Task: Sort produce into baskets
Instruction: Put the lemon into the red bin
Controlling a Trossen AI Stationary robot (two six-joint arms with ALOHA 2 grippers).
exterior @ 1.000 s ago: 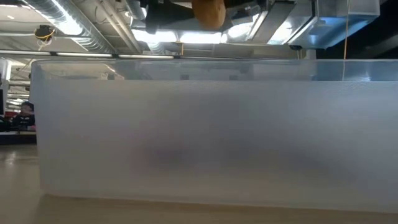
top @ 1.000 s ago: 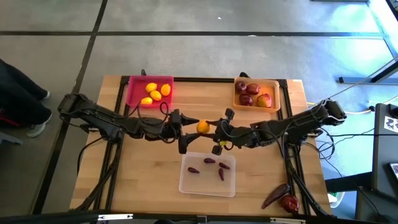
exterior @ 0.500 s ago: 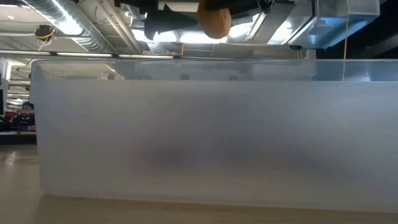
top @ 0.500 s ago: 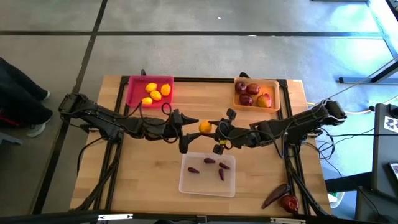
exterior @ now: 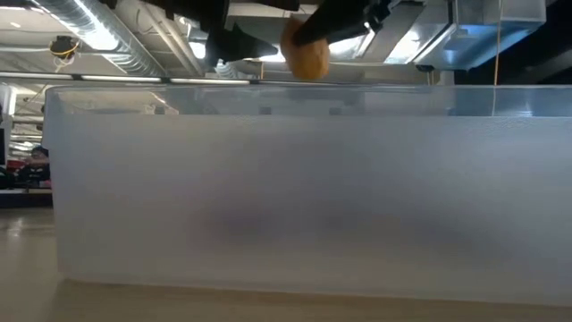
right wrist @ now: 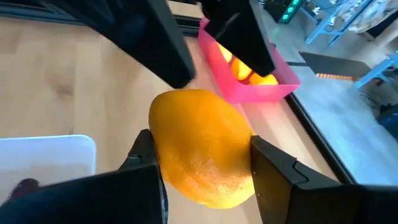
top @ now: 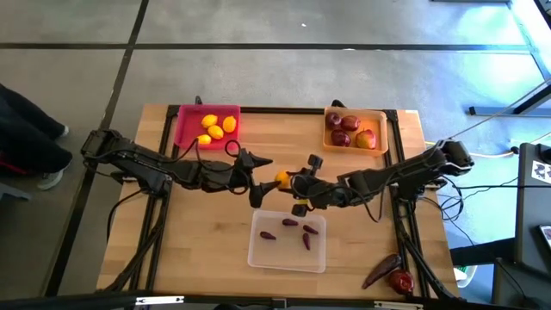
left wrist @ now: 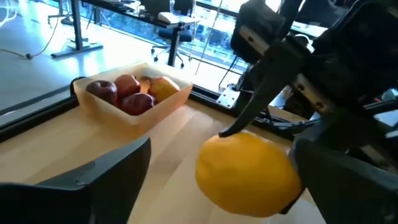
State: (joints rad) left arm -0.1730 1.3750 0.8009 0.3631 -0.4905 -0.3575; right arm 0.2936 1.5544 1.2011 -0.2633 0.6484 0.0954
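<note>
A yellow-orange lemon (top: 281,179) is held in the air at the table's middle, just beyond the clear tray (top: 288,243), which holds several purple pods. My right gripper (top: 299,184) is shut on the lemon. My left gripper (top: 256,182) is open, and its two fingers (left wrist: 93,180) stand on either side of the lemon (left wrist: 249,171). The pink tray (top: 183,129) holds lemons. The orange tray (top: 330,140) holds red fruits. My right gripper pinches the lemon's two opposite sides (right wrist: 163,155) between its two fingers (right wrist: 273,168), across its middle. The fingers come level from the table's right side. The lemon (exterior: 306,58) hangs clear of the table. My left gripper: I cannot tell whether a finger touches the lemon.
A long dark purple pod (top: 381,270) and a red fruit (top: 400,281) lie at the table's near right corner. The clear tray's wall (exterior: 286,197) fills the low view. There is bare wood at the table's near left.
My right gripper has gone down a little with the lemon, at the tips of my left gripper's fingers. The lemon stays clear of the table.
</note>
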